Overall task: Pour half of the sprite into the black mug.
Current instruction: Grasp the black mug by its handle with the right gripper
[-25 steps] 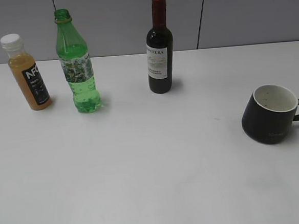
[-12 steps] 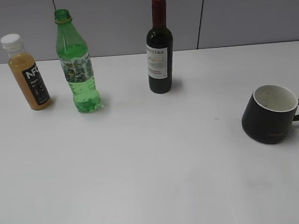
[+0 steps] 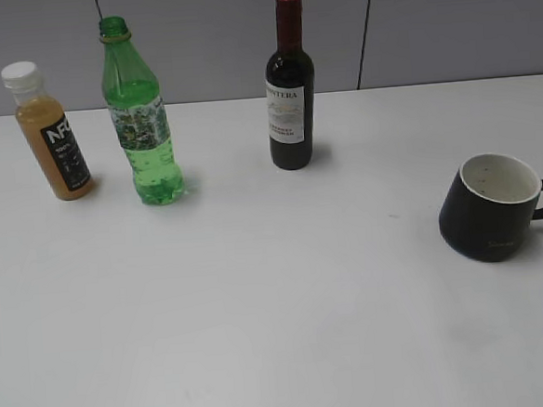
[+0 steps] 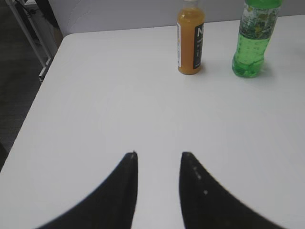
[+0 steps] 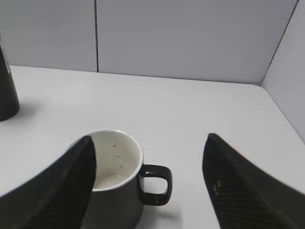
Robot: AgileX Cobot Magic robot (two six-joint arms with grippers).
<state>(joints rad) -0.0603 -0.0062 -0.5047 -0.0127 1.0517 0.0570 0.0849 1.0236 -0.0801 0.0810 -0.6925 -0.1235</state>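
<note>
The sprite [image 3: 140, 119] is a tall green green-capped bottle standing upright at the back left of the white table; its lower part shows in the left wrist view [image 4: 252, 40]. The black mug [image 3: 493, 207], white inside, stands upright at the right with its handle pointing right; it also shows in the right wrist view [image 5: 116, 183]. My left gripper [image 4: 158, 155] is open and empty over bare table, well short of the sprite. My right gripper [image 5: 150, 138] is wide open in front of the mug, not yet at it. Neither gripper shows in the exterior view.
An orange juice bottle [image 3: 50, 130] with a white cap stands left of the sprite, also in the left wrist view [image 4: 190, 40]. A dark wine bottle [image 3: 289, 86] with a red top stands at the back middle. The table's left edge [image 4: 35, 102] drops to dark floor.
</note>
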